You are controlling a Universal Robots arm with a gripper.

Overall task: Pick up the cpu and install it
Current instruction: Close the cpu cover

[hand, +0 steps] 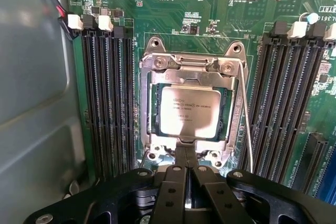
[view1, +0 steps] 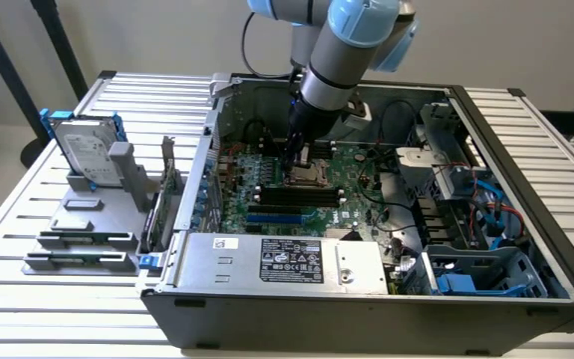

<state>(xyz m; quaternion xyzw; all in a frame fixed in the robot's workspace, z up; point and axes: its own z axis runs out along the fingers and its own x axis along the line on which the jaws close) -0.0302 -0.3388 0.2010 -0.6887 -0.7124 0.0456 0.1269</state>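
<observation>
the green motherboard [hand: 210, 9] carries white silkscreen print; beside a pin header the letters "disp" can be read. a small white tag [hand: 328, 18] at the board's edge, next to the white-latched memory slots [hand: 294, 93], shows characters that look like "l361", cut off by the frame. the cpu [hand: 188, 111] lid bears a small logo and several lines of dark print, too fine to make out. in the exterior view, the power supply [view1: 362, 269] has a black label [view1: 292, 260] with white text and certification marks, and a barcode sticker [view1: 225, 243]; none of it is legible. the hard drive [view1: 83, 131] wears a white label [view1: 87, 161], unreadable.
</observation>
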